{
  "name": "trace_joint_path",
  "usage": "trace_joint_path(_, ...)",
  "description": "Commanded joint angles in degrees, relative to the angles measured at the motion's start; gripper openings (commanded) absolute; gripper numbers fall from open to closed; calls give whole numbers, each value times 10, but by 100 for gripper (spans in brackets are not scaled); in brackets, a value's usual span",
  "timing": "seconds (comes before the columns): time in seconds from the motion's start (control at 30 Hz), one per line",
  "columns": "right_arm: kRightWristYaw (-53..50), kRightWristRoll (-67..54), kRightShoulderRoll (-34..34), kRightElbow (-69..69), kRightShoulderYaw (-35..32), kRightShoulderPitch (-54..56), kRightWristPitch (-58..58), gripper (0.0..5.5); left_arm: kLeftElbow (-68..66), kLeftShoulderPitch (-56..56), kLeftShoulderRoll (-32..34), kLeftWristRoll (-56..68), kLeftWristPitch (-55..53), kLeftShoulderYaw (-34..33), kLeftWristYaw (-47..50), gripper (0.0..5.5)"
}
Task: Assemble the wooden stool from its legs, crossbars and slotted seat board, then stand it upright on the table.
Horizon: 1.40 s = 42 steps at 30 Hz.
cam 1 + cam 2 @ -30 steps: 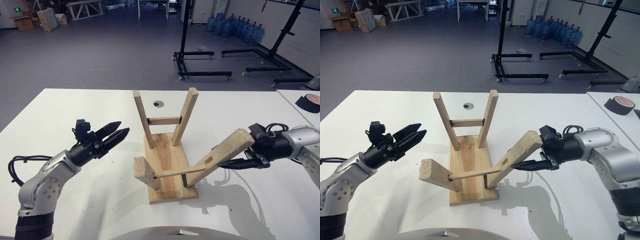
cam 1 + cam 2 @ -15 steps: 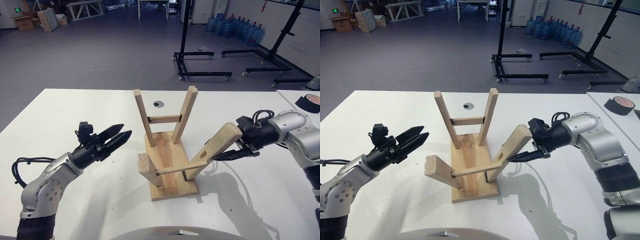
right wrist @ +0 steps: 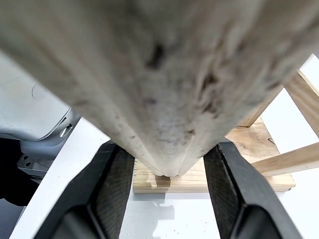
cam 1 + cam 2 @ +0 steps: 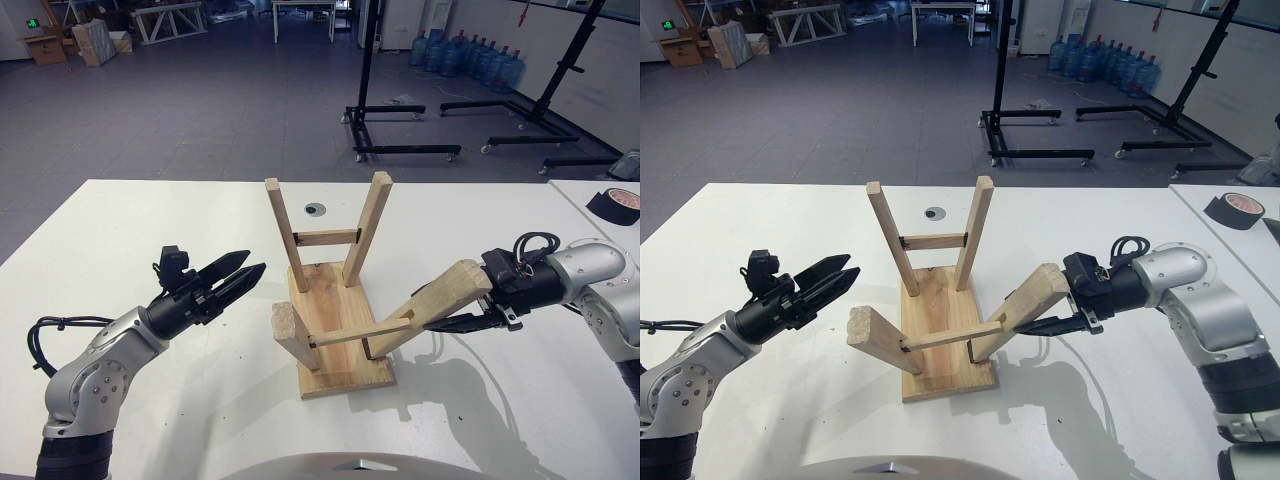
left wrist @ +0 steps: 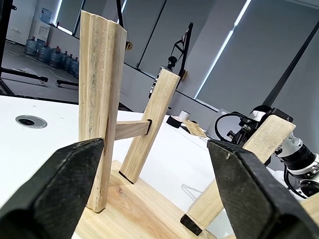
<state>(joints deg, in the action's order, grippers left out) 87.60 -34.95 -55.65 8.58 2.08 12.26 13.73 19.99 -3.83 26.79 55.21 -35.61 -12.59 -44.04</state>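
The slotted seat board [image 4: 345, 350] lies flat on the white table [image 4: 120, 220]. At its far end two legs [image 4: 286, 235] stand upright, joined by a crossbar [image 4: 328, 238]. A second leg pair leans over its near end: one leg [image 4: 294, 336] at the near left, a crossbar [image 4: 362, 333], and a slanted leg [image 4: 432, 306] on the right. My right gripper [image 4: 462, 321] is shut on the slanted leg near its free end, with fingers [image 3: 113, 185] on both sides. My left gripper [image 4: 254, 263] hovers open to the left of the stool, and its fingers [image 5: 56, 195] frame the upright legs.
A black tape roll [image 4: 615, 203] lies at the table's far right. A round cable hole [image 4: 316, 209] sits behind the stool. Black wheeled racks [image 4: 405, 145] and water bottles [image 4: 480, 60] stand on the floor beyond the table.
The right gripper has drawn the near leg pair in over the board's near end, tilting it up and then slightly lower. The left gripper has edged a little toward the stool.
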Motion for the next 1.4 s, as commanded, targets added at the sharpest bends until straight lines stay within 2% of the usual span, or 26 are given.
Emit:
trace_joint_path(0.03, -17, 52, 5, -2, 33, -41, 3, 202, -2, 8, 3, -14, 3, 6, 1, 377)
trace_joint_path(0.43, -31, 77, -3, 4, 42, -64, -37, 202, -2, 5, -6, -24, 8, 9, 0, 377)
trace_joint_path(0.7, -40, 87, -13, 2, 68, -49, -12, 202, 1, -3, -17, -34, 16, 19, 2, 377)
trace_joint_path(1.4, -69, 95, -10, 43, 98, -74, -37, 202, 4, -18, -31, -59, 35, 37, 2, 377)
